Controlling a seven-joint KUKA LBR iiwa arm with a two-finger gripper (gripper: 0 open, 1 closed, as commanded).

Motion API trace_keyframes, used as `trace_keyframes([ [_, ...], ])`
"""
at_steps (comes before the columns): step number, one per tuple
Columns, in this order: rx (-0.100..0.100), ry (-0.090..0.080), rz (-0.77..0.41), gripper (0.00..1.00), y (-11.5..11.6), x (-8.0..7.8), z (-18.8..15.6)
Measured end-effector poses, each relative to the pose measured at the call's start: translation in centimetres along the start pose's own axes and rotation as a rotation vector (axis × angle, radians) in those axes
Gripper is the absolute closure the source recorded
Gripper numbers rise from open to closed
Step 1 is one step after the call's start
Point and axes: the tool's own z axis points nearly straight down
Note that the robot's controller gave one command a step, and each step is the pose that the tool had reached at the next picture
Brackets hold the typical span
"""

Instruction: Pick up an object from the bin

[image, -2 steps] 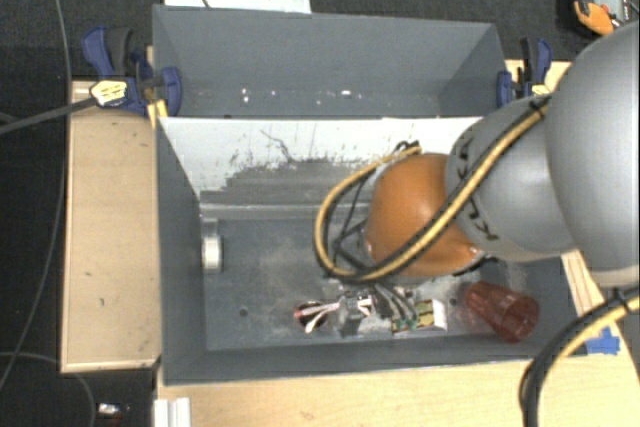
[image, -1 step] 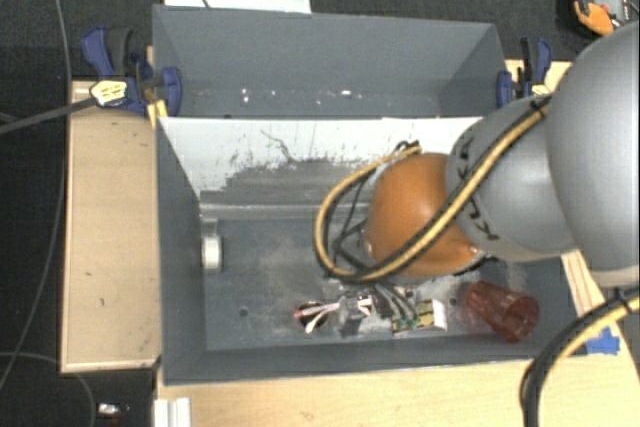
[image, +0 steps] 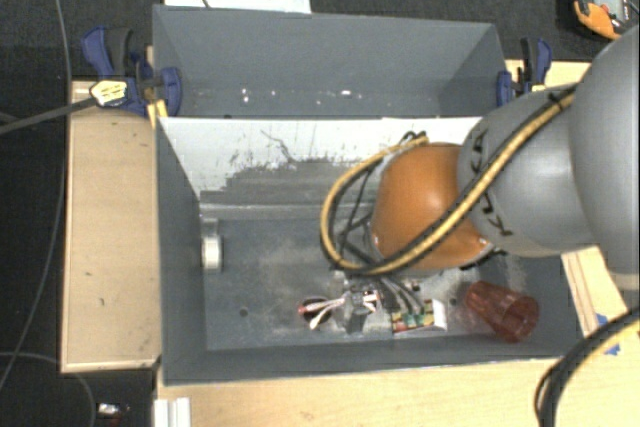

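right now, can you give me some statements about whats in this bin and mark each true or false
1. A dark red see-through cup lies on its side in the lower right corner of the bin. True.
2. The end effector holds that cup. False: the cup lies apart from it, off to its right.
3. A small grey cylinder sits against the bin's right wall. False: it is by the left wall, far from the end effector.
4. The end effector is low in the bin, close to the wall nearest the bottom of the camera view. True.
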Motion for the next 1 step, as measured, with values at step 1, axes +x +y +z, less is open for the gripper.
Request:
trace_keyframes([
  [1, 0.0, -0.004, 0.001, 1.0, 0.02, -0.14, -1.8],
])
